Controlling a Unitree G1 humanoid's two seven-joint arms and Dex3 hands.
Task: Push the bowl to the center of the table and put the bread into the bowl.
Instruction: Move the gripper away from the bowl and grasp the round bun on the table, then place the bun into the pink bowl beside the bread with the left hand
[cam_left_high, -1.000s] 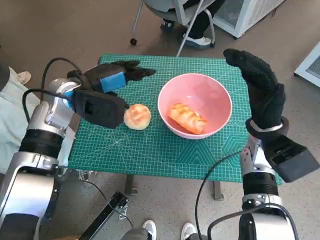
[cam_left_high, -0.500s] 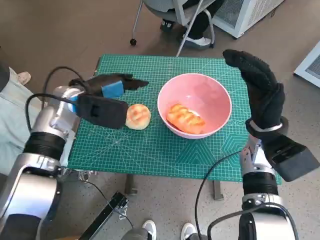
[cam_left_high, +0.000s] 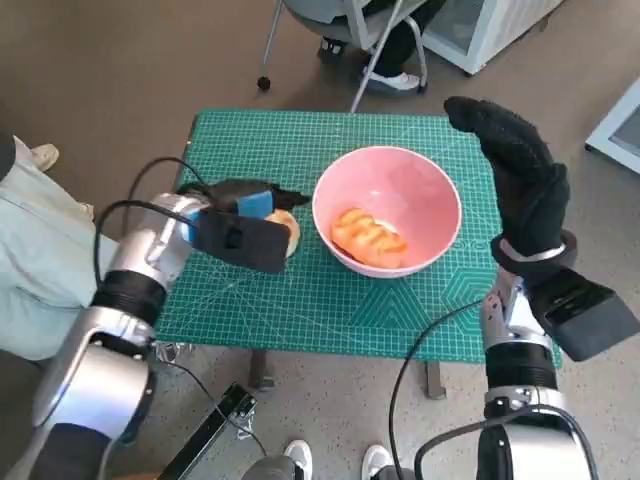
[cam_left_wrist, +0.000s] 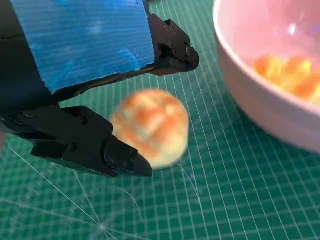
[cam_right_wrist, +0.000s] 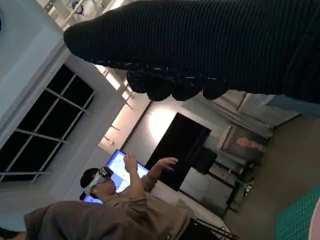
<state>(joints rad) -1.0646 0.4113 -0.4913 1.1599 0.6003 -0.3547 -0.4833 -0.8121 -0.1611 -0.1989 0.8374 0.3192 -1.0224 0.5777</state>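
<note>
The pink bowl (cam_left_high: 405, 185) stands right of the mat's middle with a long glazed bread (cam_left_high: 371, 236) inside it. A round bun (cam_left_high: 289, 226) lies just left of the bowl, mostly hidden by my left hand (cam_left_high: 243, 199). In the left wrist view the bun (cam_left_wrist: 150, 125) sits between the upper fingers (cam_left_wrist: 170, 47) and the thumb (cam_left_wrist: 85, 142). The fingers are spread around it and not closed; the thumb tip is at its edge. The bowl wall (cam_left_wrist: 260, 107) is close beside it. My right hand (cam_left_high: 515, 170) is raised, flat and empty, by the bowl's right side.
A green cutting mat (cam_left_high: 330, 300) covers the small table. A chair and a person's feet (cam_left_high: 390, 80) are beyond the far edge, and a person's pale trouser leg (cam_left_high: 35, 260) is at the left. The right wrist view shows a person with a headset (cam_right_wrist: 115, 187).
My left hand has moved down over the bun, now straddling it. The bowl, its bread and my right hand have stayed put.
</note>
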